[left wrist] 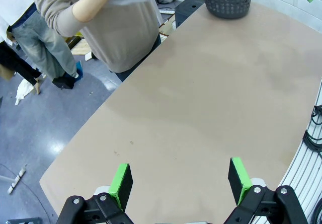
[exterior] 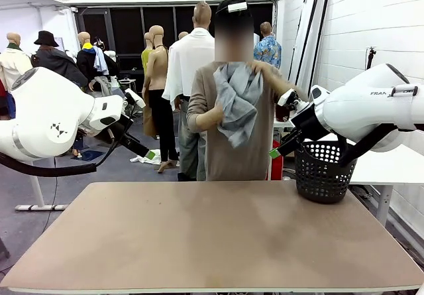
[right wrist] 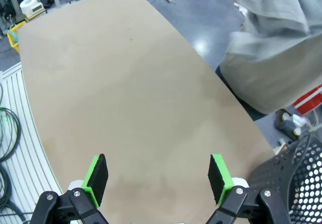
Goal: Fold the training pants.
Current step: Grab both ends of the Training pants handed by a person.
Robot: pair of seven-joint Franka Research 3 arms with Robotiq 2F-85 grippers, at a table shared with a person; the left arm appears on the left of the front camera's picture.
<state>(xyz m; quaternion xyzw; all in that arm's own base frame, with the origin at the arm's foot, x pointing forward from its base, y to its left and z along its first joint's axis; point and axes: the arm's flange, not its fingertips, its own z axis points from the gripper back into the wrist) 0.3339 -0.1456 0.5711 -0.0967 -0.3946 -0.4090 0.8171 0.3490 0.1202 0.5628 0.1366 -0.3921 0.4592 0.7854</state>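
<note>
Reaching early is your risk: from the front, the pants [exterior: 237,103] hang bunched in the person's hands [exterior: 213,117]. Left wrist: left gripper [left wrist: 181,181] gapes over bare table [left wrist: 201,83], pants far ahead. Right wrist: right gripper [right wrist: 158,176] spread too, basket [right wrist: 297,183] just beside (collision hazard).

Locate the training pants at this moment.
In the front view, the training pants are held bunched at chest height by the person, beyond the far edge of the table, left of the black basket.
</note>
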